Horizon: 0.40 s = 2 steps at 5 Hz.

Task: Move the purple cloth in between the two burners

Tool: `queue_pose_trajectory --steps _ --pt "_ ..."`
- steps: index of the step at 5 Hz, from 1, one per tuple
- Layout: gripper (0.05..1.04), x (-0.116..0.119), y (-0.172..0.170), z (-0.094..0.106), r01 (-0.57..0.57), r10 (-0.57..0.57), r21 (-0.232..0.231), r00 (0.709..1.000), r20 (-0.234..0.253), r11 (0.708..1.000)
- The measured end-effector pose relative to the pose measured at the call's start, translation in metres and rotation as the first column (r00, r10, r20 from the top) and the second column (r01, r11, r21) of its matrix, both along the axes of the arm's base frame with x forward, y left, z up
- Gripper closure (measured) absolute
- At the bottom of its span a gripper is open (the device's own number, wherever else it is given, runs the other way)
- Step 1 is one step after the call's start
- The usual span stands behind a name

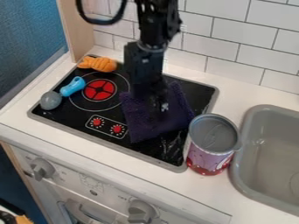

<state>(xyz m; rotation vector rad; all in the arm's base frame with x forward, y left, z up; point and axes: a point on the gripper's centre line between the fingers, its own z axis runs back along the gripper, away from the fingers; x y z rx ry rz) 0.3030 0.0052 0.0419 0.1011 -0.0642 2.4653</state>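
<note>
Tabletop [187, 186]: white, bearing all items below. Cooktop [55, 114]: black, grey-rimmed, set into it. Sink [271, 151]: grey, at the right. Purple cloth [146, 127]: one, spread creased over the middle and right of the cooktop, right of the visible burner; whether it lies between two burners cannot be told. Hand [161, 99]: black, pointing down at the cloth's upper middle; released or clenched, cannot be told. Can [213, 144]: upright, at the cooktop's near right corner. Burner [100, 89]: red, left. Toy [98, 64]: orange, far left corner. Utensil [72, 86]: blue, with grey round end, left edge. Dials [107, 125]: two, red, front.
</note>
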Motion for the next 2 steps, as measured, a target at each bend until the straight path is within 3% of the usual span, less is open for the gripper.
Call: queue_pose_trajectory --steps 2 --pt "0.084 0.0048 0.001 -0.0113 0.009 -0.009 0.025 1.0 -0.007 1.0"
